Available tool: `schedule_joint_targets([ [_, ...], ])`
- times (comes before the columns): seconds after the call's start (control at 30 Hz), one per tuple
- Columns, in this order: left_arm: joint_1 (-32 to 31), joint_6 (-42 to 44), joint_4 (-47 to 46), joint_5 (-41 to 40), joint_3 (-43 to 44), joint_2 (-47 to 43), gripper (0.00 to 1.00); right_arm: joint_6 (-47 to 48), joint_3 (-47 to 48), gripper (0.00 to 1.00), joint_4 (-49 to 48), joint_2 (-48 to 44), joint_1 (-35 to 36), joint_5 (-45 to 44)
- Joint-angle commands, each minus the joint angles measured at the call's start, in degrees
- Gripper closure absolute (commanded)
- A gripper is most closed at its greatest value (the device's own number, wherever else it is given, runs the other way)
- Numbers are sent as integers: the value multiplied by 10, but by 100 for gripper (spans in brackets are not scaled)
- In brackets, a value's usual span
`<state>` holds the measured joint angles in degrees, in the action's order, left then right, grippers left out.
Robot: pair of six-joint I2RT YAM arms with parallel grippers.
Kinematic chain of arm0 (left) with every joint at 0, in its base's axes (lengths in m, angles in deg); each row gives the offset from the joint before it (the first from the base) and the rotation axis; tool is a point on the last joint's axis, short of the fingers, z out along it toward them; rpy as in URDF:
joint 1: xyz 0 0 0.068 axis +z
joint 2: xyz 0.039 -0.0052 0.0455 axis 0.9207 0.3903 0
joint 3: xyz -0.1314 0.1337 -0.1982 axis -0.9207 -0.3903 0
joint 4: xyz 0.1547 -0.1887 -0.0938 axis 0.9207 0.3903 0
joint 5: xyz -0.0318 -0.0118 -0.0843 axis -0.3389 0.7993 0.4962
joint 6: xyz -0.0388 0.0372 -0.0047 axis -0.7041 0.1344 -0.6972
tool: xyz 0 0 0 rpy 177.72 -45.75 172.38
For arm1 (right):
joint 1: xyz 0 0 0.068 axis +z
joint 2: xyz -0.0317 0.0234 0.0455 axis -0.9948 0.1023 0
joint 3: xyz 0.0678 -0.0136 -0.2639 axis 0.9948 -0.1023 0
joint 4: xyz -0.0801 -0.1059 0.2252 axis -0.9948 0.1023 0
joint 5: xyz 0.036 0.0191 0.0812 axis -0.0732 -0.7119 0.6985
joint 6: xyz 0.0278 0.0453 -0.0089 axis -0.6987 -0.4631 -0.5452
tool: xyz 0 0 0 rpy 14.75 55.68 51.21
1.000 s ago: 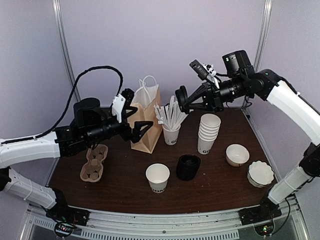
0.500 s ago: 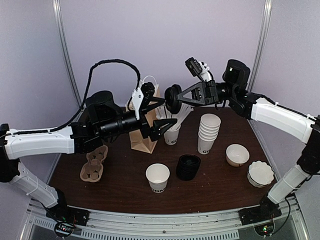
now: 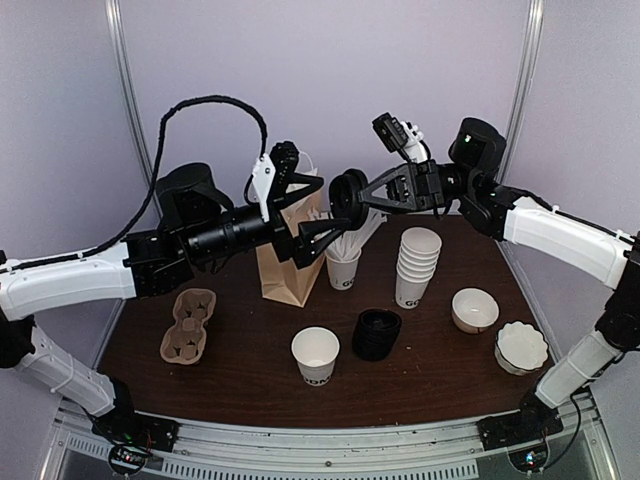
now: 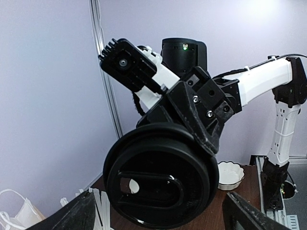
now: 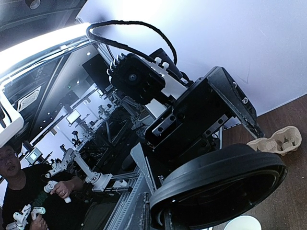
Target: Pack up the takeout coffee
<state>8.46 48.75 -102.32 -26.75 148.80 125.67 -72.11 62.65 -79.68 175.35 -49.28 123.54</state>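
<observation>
Takeout coffee cup (image 3: 315, 355) — white paper, tapered, dark lettering, lidless — stands front centre on the dark table (image 3: 240, 362). Right gripper (image 3: 350, 200) clamps a glossy, round black plastic lid (image 4: 158, 179) in mid-air; left gripper (image 3: 315, 208) gapes wide, facing it.

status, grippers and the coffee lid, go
Right gripper shut on black lid, held high. Left gripper open, facing lid. Front cup lidless. Lid between grippers.
</observation>
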Motion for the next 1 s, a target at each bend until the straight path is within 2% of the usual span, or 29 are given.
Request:
schedule_joint_targets([
  [0.0, 0, -2, 18, 17, 26, 15, 4, 1, -3, 93, -11, -15, 0, 12],
  [0.6, 5, -2, 21, 29, 53, 38, 9, 20, -11, 92, 9, -17, 0, 16],
  [0.97, 13, -2, 22, 30, 54, 43, 21, 24, -13, 92, 12, -15, 0, 16],
])
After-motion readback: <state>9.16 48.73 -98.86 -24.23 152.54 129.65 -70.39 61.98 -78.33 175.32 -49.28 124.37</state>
